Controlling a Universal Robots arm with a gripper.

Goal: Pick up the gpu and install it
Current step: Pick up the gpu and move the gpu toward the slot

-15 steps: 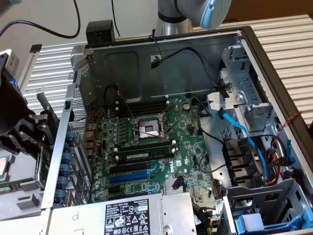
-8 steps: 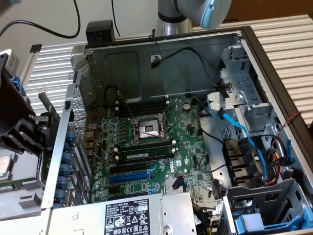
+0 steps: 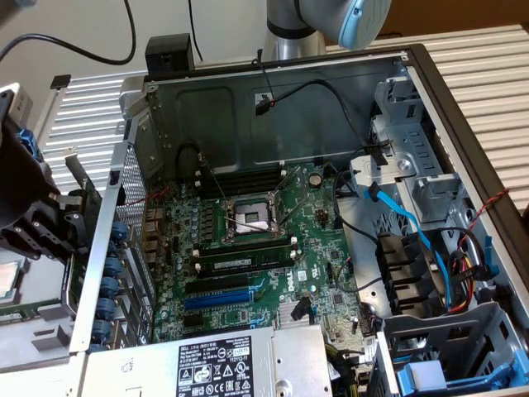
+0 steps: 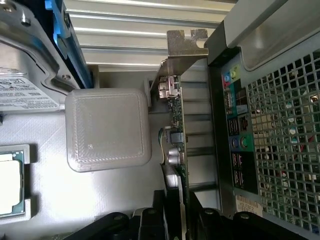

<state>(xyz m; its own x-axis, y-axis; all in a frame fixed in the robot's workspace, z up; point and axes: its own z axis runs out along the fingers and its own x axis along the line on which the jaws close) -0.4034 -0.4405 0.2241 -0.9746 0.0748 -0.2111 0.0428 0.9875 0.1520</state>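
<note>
At the exterior view's left, the gripper (image 3: 64,217) stands outside the open case (image 3: 132,165). Its fingers appear to pinch the gpu (image 4: 176,135), held edge-on just beside the rear ports (image 4: 237,145). Rightward lies the motherboard (image 3: 256,240). The power supply label (image 3: 216,368) reads "DELL".

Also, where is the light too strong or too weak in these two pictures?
Wrist view: glare streaks run along the ribbed metal sheet, while the gripper clamping the card is nearly black. Exterior view: that sheet looks bright beside the case, whose inside wall is shaded.
</note>
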